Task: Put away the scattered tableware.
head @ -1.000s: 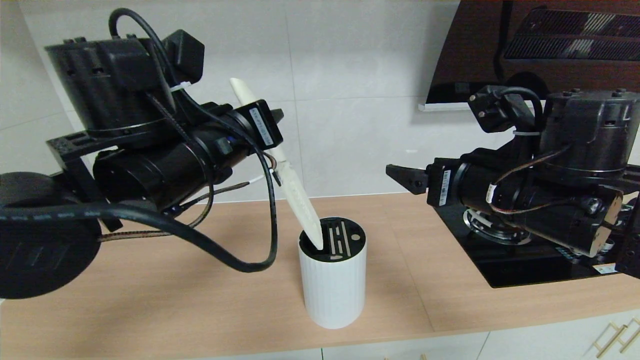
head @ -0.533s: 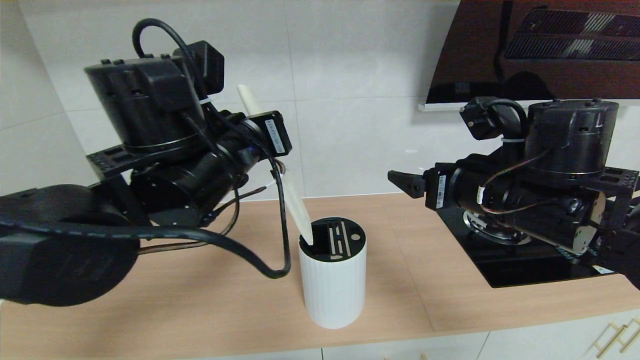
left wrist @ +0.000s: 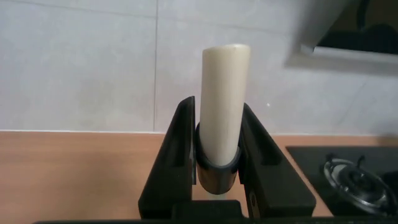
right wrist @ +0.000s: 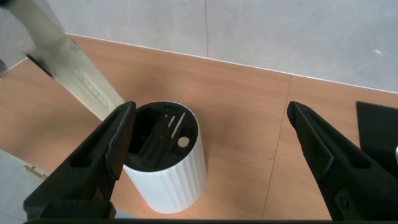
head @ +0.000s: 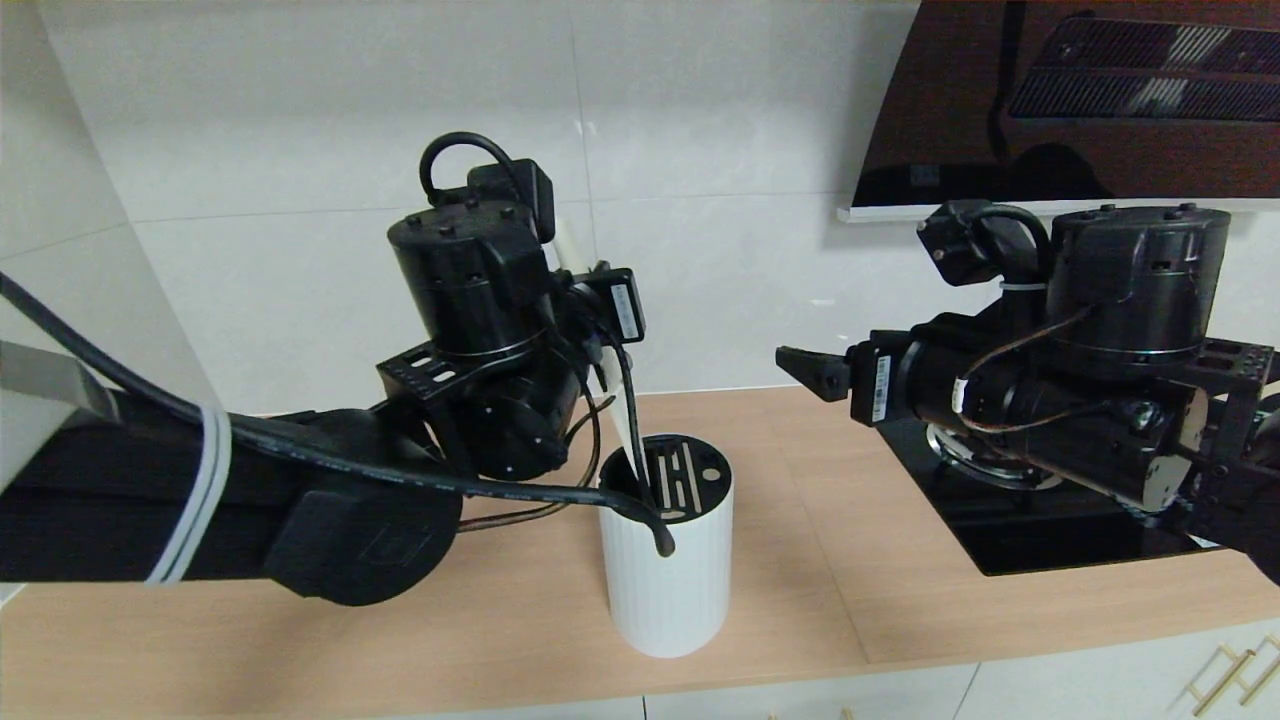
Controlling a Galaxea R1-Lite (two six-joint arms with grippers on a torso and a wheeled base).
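A cream knife (head: 626,432) with a pale blade stands nearly upright, its tip down inside a slot of the white ribbed cylindrical holder (head: 668,570) on the wooden counter. My left gripper (head: 606,305) is shut on the knife's handle (left wrist: 224,106) just above the holder. In the right wrist view the blade (right wrist: 78,78) slants into the holder (right wrist: 174,174). My right gripper (head: 805,365) hangs open to the right of the holder, above the counter, with nothing between its fingers (right wrist: 93,168).
A black hob (head: 1010,525) with a burner lies on the counter at the right, under a dark range hood (head: 1080,90). White tiled wall stands behind. The wooden counter (head: 300,640) ends at a front edge near the holder.
My left arm has swung right and down, tipping the knife upright and sinking its blade deeper into the holder. The right arm has barely moved.
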